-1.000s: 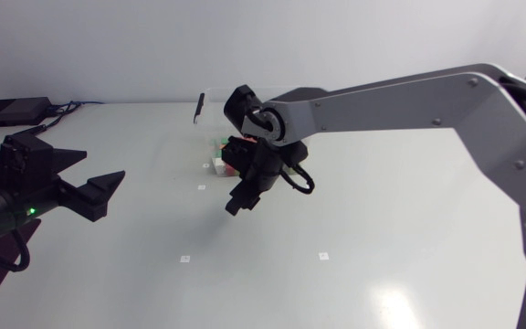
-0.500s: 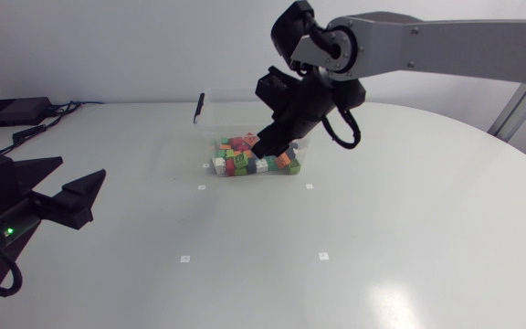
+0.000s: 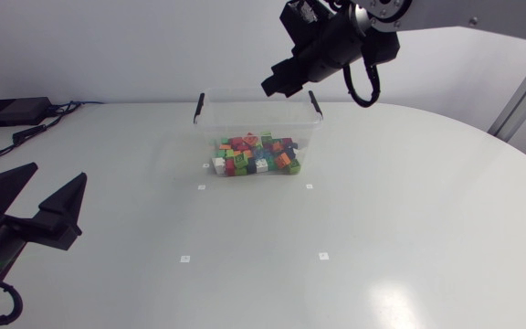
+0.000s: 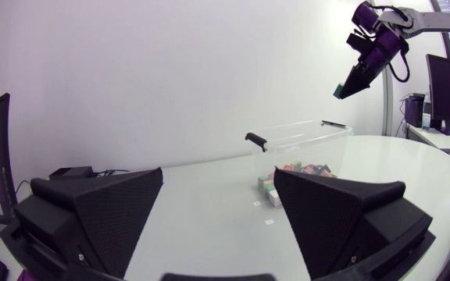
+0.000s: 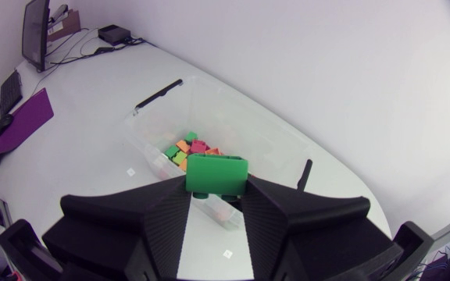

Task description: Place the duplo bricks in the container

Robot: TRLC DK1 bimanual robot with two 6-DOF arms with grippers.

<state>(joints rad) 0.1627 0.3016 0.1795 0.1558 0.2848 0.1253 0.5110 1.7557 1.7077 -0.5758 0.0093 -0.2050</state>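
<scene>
Table (image 3: 409,238) | container (image 3: 210,128): many bricks (image 3: 256,155) | right end effector (image 5: 216,195) clamps green brick (image 5: 216,173) | left end effector (image 4: 219,181) agape

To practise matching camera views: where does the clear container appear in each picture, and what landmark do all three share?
Head view: the clear container sits toward the far side of the table, under the right pincer.
Left wrist view: the container is ahead of the left pincer, across the table.
Right wrist view: the container lies beneath the right pincer and its green brick.
Shared landmark: the coloured bricks heaped inside it.
</scene>
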